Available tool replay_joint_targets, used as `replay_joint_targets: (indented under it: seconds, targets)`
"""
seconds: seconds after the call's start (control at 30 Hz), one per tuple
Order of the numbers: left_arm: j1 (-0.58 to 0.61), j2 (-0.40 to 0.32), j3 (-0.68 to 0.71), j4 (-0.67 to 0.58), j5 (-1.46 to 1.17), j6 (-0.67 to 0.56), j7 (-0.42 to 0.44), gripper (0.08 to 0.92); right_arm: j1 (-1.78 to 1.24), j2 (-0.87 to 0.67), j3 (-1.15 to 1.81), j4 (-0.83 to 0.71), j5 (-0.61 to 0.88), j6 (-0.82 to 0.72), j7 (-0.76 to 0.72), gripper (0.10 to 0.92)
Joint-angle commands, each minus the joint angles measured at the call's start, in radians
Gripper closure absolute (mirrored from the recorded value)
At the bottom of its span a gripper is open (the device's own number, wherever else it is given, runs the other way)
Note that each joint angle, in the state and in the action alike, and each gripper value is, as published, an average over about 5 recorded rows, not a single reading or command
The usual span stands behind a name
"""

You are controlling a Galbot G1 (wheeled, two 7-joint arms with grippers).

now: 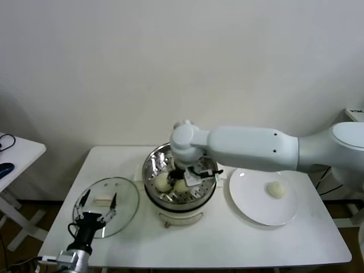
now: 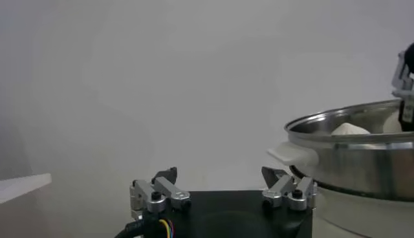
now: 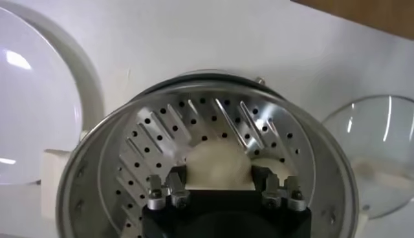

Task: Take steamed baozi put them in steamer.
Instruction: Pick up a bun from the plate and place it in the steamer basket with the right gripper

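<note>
Over the pot: right gripper (image 3: pixel 218 189) clamps a baozi (image 3: pixel 217 167) above the steamer (image 1: pixel 152 170) tray.
Release: straight down, beside two seated buns.
Last baozi (image 1: pixel 276 189): plate (image 1: pixel 250 205), 3 o'clock of steamer; right arm nearer.
Left gripper (image 1: pixel 98 207): wide, idle over glass lid (image 1: pixel 126 196).

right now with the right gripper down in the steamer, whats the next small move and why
Probably open the right gripper and let go. Its fingers grip a baozi low over the steamer's perforated tray, beside another bun already inside, so the drop looks short. Then lift clear and go for the bun on the plate. The left gripper is parked open over the glass lid.
</note>
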Motion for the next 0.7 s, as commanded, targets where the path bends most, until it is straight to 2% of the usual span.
replay_joint_targets:
  seconds: [0.03,0.7]
  targets:
    - [0.000,0.001,0.000,0.002,0.000,0.000,0.000,0.177,-0.038,-0.012,-0.003,0.045,-0.062,0.035,0.004,0.372]
    - [-0.005,-0.001,0.007,0.011,0.006,0.001,0.001,0.177,-0.042,-0.065,-0.002,0.070,-0.067,0.051,0.015,0.372]
